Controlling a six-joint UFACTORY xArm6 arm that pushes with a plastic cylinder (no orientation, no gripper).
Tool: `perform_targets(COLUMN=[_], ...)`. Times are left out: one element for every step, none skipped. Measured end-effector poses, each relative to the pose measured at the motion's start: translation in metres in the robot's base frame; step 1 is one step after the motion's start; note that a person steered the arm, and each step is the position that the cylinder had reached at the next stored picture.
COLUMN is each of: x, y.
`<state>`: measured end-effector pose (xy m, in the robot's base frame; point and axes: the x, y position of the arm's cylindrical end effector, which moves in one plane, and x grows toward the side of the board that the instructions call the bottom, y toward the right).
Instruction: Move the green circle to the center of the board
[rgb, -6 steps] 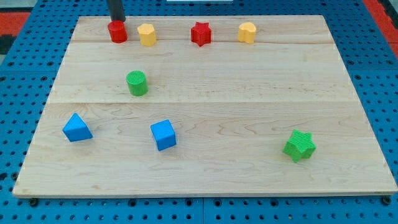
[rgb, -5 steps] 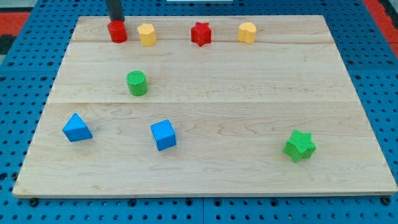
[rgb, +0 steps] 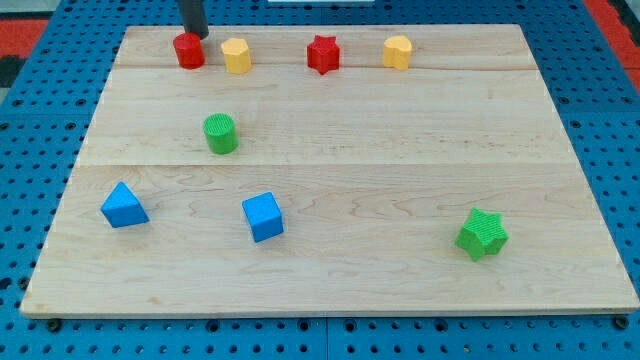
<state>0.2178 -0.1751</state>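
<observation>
The green circle stands on the wooden board, left of the board's middle. My tip is at the view's top left, just behind and slightly right of the red cylinder, far above the green circle. The rod rises out of the view's top edge.
Along the top edge stand a yellow block, a red star and another yellow block. A blue triangle and a blue cube sit at the lower left. A green star sits at the lower right.
My tip has shifted slightly to the right behind the red cylinder. No block has moved.
</observation>
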Motion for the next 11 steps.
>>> perform_targets(x=[0.002, -0.01, 0.005, 0.07, 0.101, 0.101, 0.114, 0.134, 0.134, 0.169, 0.174], y=[-0.01, -0.027, -0.097, -0.106, -0.073, -0.073, -0.03, -0.012, -0.012, 0.014, 0.093])
